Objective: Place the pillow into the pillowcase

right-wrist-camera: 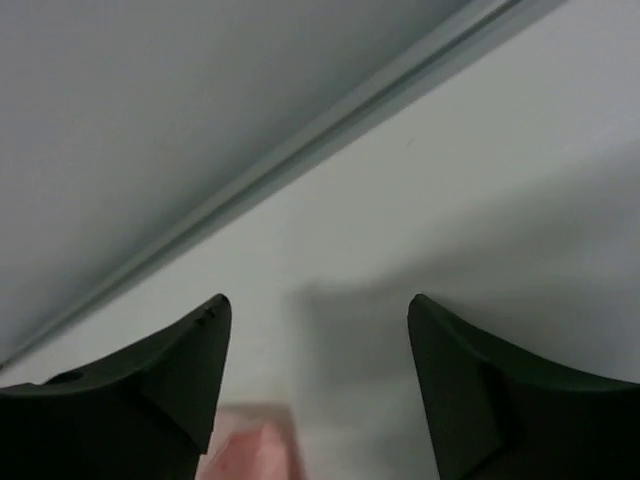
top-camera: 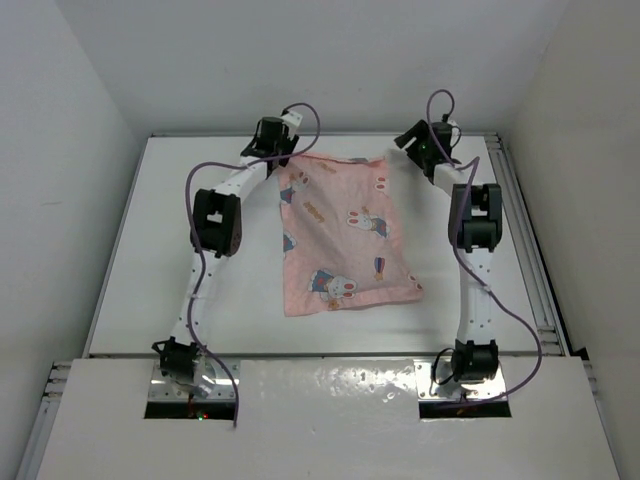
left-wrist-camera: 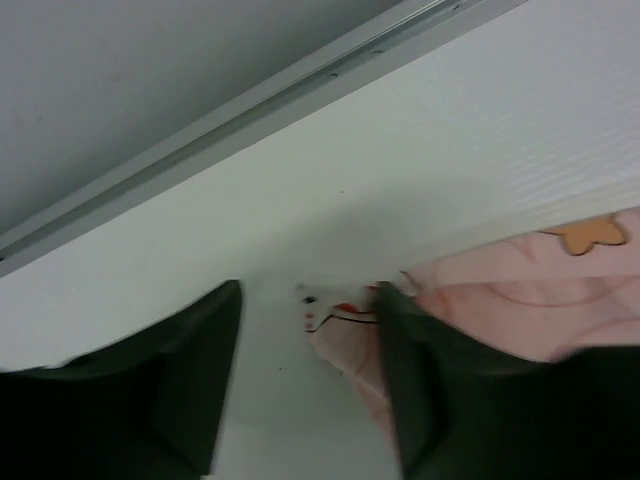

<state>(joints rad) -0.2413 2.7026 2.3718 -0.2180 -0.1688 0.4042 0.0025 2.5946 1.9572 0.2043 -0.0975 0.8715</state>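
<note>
1. Left gripper (left-wrist-camera: 310,292): jaws wide apart, clamped on nothing.
2. Far left corner of the pillowcase (top-camera: 340,235) lying flat on the table (left-wrist-camera: 480,130) inside that gap. Pressed up against the finger (left-wrist-camera: 420,390) seen on the right in the wrist view, well clear of the other finger. Rest of the pink cloth running off behind that right-side finger.
3. Right gripper (right-wrist-camera: 318,305): jaws wider still, gripping nothing.
4. Small tip of pink cloth showing low in the right gripper's gap, nearer the finger (right-wrist-camera: 150,385) on the left of that wrist view. Bare white table ahead of the fingertips.
5. Metal rail (left-wrist-camera: 300,90) and grey wall beyond both sets of fingertips.
6. From above: one gripper at each far corner of the pillowcase. Cloth stretching away from the jaws toward the arm bases, slightly skewed, near edge well past mid-table.
7. Far edge of the cloth fairly straight between the two grippers. Near right corner rumpled, with a small dark patch; cannot tell what.
8. Pillow: cannot tell whether inside the pillowcase.
</note>
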